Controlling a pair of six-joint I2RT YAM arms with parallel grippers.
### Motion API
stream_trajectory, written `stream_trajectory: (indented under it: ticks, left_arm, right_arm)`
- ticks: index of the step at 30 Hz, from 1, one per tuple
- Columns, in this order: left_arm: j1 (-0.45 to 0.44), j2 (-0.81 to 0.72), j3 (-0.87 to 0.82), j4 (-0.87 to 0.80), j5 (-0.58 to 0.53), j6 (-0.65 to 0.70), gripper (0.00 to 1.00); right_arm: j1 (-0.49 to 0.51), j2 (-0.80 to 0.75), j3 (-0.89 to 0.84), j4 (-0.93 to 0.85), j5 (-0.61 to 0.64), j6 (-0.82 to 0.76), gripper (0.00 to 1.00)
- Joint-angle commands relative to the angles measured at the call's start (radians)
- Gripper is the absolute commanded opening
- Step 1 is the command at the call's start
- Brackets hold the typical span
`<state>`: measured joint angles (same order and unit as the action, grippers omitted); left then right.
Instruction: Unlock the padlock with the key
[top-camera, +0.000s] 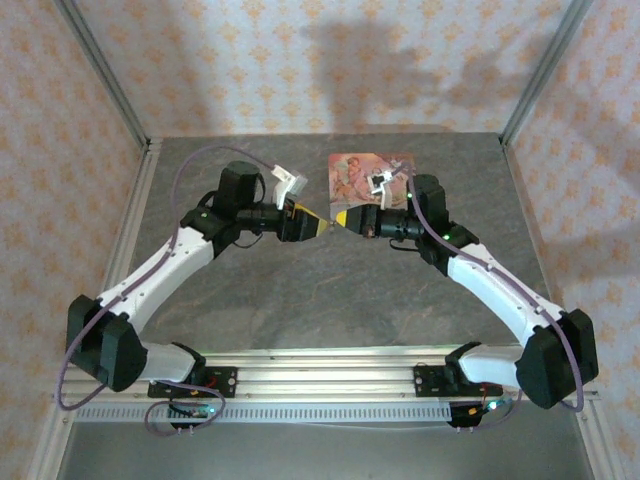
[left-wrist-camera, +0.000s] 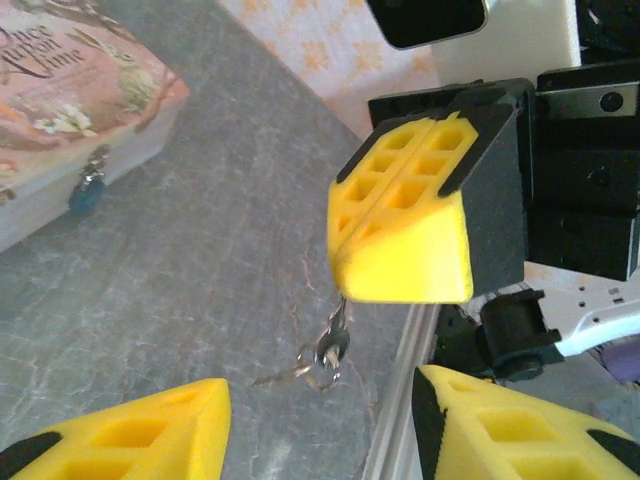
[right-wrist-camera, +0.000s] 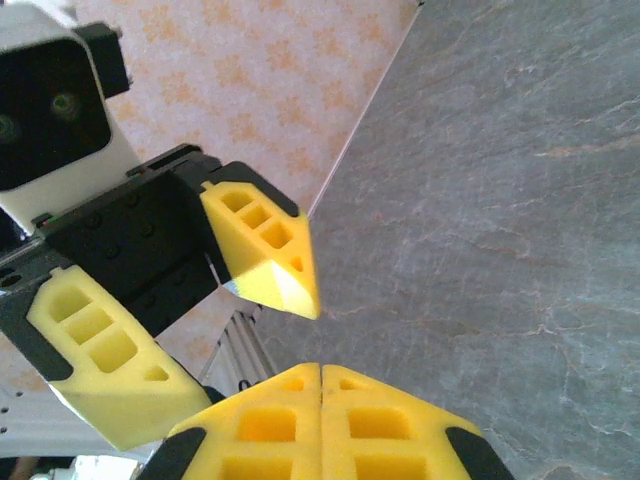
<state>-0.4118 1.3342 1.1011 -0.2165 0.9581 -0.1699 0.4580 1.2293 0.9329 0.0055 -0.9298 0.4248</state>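
Two right fingers (left-wrist-camera: 400, 230) pinch the key (left-wrist-camera: 325, 350), dangling just beyond spread left fingers (left-wrist-camera: 140, 435).

Bright, even light falls from above, and the arms (top-camera: 160, 265) throw soft grey shadows on the back wall (top-camera: 250, 60); both wrist views look softer, the nearest yellow fingers (left-wrist-camera: 140, 435) blurred

A pink illustrated box (top-camera: 352, 178) sits toward the far side of the grey, stone-veined tabletop (top-camera: 330, 295). In the left wrist view its lid (left-wrist-camera: 60, 90) carries curly lettering and pastel drawings above pale side walls. Wallpaper (top-camera: 250, 60) with small orange flower motifs covers the walls on three sides, crossed at the back by soft shadows. Two slanting aluminium posts (top-camera: 103, 70) stand at the far corners, and a slotted aluminium rail (top-camera: 330, 362) runs along the near edge.
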Motion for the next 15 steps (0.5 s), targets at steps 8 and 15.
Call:
stream_trajectory:
  ticks: [8,15]
  left_arm:
    - [0.021,-0.128,-0.266,0.499,-0.197,-0.462,0.62]
    - [-0.011,-0.106,-0.302,0.67,-0.146,-0.591,0.53]
  right_arm:
    - [-0.033,-0.04,-0.033,0.07,0.049,0.038,0.0]
    - [-0.033,-0.013,-0.042,0.149,0.015,0.081,0.0]
